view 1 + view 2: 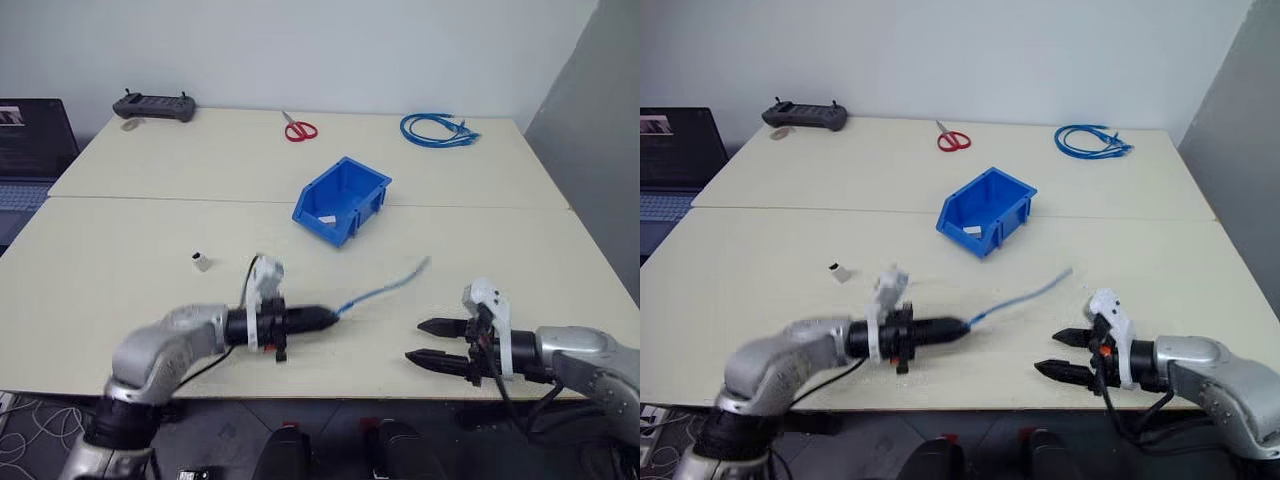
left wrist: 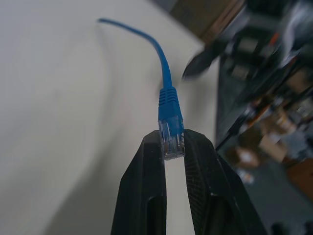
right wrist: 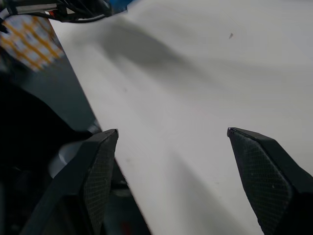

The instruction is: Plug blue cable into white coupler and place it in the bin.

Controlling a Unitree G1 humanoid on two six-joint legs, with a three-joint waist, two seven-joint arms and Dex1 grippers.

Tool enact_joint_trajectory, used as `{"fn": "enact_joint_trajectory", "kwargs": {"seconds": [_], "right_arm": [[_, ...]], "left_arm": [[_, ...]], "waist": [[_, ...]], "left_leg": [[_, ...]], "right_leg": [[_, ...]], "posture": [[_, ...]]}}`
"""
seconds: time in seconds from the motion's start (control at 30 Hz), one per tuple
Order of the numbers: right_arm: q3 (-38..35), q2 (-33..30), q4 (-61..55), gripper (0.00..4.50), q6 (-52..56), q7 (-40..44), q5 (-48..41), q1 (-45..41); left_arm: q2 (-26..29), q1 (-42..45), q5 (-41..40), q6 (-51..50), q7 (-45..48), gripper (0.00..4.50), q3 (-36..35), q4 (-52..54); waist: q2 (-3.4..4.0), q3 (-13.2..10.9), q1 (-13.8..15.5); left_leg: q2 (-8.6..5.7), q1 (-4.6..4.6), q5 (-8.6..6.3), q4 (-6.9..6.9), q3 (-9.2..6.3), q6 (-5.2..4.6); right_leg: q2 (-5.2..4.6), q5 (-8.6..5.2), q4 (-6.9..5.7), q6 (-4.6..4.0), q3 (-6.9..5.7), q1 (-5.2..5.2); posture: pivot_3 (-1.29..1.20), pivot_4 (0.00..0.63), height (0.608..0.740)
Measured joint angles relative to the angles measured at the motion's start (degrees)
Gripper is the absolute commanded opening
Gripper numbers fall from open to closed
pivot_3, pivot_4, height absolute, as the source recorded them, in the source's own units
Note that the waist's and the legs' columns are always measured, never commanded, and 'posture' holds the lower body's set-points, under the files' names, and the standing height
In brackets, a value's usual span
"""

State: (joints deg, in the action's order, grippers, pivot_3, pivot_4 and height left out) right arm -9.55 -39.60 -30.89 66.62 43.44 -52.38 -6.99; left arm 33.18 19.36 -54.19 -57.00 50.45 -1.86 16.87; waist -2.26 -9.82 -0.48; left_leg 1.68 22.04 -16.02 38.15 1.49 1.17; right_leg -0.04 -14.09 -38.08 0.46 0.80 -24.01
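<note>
Cable [image 1: 385, 288], thin and blue, rises off the tabletop [image 1: 130, 250] near the front edge: one clear plug is pinched between the left fingers [image 2: 146, 186], which are shut on it, and the cord runs away to the right and toward the bin [image 1: 341, 200], its far end [image 1: 424, 262] blurred so that its plug cannot be made out. In the left wrist view the plug [image 2: 171, 139] sits at the very tips, its blue boot sticking out beyond them, and the background past it is smeared and unreadable. The left gripper [image 1: 322, 318] points level to the right, toward the right gripper [image 1: 422, 341], whose fingers [image 3: 100, 171] stand wide apart with nothing between them, hovering over the tabletop's front edge well apart from the cable. The coupler [image 1: 202, 262] lies alone on the tabletop, behind the left arm and well left of the bin; it is too small to tell which way its socket faces. The bin stands near the middle of the tabletop with a small pale scrap [image 1: 326, 219] inside that cannot be identified. Along the far edge lie a black controller [image 1: 154, 105], red scissors [image 1: 299, 128] and a coil of blue cables [image 1: 438, 130]; a laptop [image 1: 28, 150] at the left is cut off by the frame
</note>
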Motion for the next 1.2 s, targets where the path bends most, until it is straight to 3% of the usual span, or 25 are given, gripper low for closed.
{"fn": "enact_joint_trajectory", "kwargs": {"seconds": [0.13, 0.37, 0.6, 0.87, 1.07, 1.17, 1.2], "right_arm": [[-4.72, 6.61, 7.64, 3.79, 7.73, -11.79, -19.28, -7.67], [-2.48, 4.09, 12.91, 3.79, 6.33, -29.68, -43.94, -9.89], [3.39, 2.27, 13.09, 3.79, 1.42, -38.61, -51.72, -10.41], [7.43, 1.62, 13.33, 3.79, -2.76, -42.48, -56.90, -12.95], [8.82, -0.08, 13.38, 2.78, -3.76, -42.55, -57.29, -13.57], [9.13, -0.73, 13.37, 1.94, -3.80, -42.28, -57.45, -13.57], [9.21, -0.79, 13.37, 1.86, -3.82, -42.27, -57.52, -13.57]], "left_arm": [[-3.55, 3.70, -9.93, -7.84, -7.63, 0.24, -2.67, 0.74], [-3.67, 3.65, -13.38, -10.41, -11.24, 0.24, -2.48, 3.02], [-4.35, 3.65, -12.34, -9.15, -11.18, 0.24, -0.52, 3.12], [-4.15, 3.58, -12.14, -8.71, -10.85, 0.24, 0.34, 4.50], [-4.15, 3.45, -11.66, -7.96, -10.84, 0.24, 0.47, 4.85], [-4.15, 3.45, -11.64, -7.60, -10.86, 0.24, 0.47, 4.87], [-4.16, 3.45, -11.64, -7.59, -10.90, 0.24, 0.49, 4.87]], "waist": [[0.02, -0.01, -1.14], [0.02, -0.01, -1.17], [0.02, -0.01, -1.21], [0.02, 0.00, -1.15], [0.02, -0.01, -1.12], [0.02, -0.01, -1.13], [0.02, -0.01, -1.14]], "left_leg": [[0.03, -0.02, 0.00, -0.06, 0.00, 0.00], [-0.06, 0.00, 0.00, -0.05, 0.05, 0.00], [-0.04, 0.02, 0.00, -0.04, 0.08, 0.00], [-0.03, 0.05, 0.00, -0.04, 0.06, 0.00], [-0.03, 0.06, 0.00, -0.04, 0.07, 0.00], [-0.02, 0.06, 0.00, -0.05, 0.06, 0.00], [-0.02, 0.06, 0.00, -0.05, 0.06, 0.00]], "right_leg": [[-0.01, -0.01, -0.03, -0.05, 0.07, -0.02], [0.01, -0.02, -0.03, -0.05, 0.09, -0.02], [0.04, -0.01, -0.01, -0.02, 0.11, -0.04], [0.06, -0.01, 0.02, -0.02, 0.11, -0.04], [0.05, -0.01, 0.02, -0.02, 0.10, -0.05], [0.05, -0.01, 0.03, -0.02, 0.10, -0.05], [0.05, -0.01, 0.03, -0.02, 0.10, -0.05]], "posture": [[0.00, 0.150, 0.740], [0.00, 0.150, 0.740], [0.00, 0.150, 0.740], [0.00, 0.150, 0.740], [0.00, 0.150, 0.740], [0.00, 0.150, 0.740], [0.00, 0.150, 0.740]]}}
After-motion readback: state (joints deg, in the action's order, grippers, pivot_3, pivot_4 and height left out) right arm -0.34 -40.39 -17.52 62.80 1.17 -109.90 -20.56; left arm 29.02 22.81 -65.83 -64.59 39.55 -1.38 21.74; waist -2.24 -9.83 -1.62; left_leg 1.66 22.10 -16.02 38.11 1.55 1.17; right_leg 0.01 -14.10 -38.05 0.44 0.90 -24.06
